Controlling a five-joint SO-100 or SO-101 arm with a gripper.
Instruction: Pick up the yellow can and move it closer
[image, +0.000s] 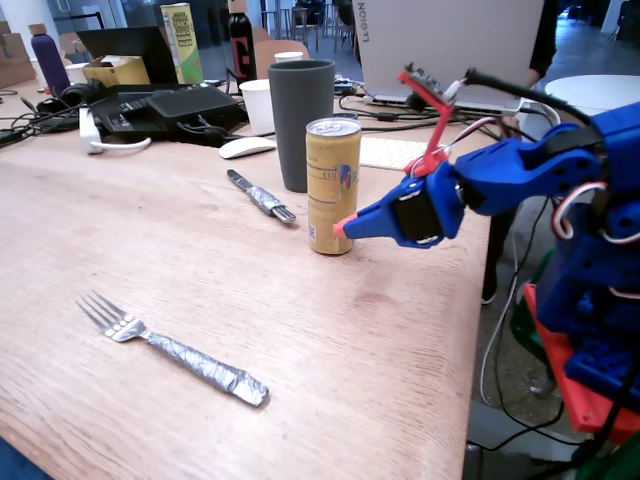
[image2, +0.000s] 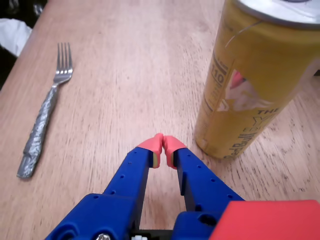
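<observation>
Yellow can (image: 333, 186) upright beside closed jaws

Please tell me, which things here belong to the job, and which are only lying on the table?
For the job:
- tall golden-yellow drink can
- blue gripper with red tips, shut, empty, beside the can

Only lying about:
- foil-wrapped fork
- foil-wrapped knife
- dark grey cup

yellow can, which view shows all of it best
The fixed view: the yellow can stands whole, top to base, beside the shut tool. The wrist view crops the can at the frame's upper right.
</observation>
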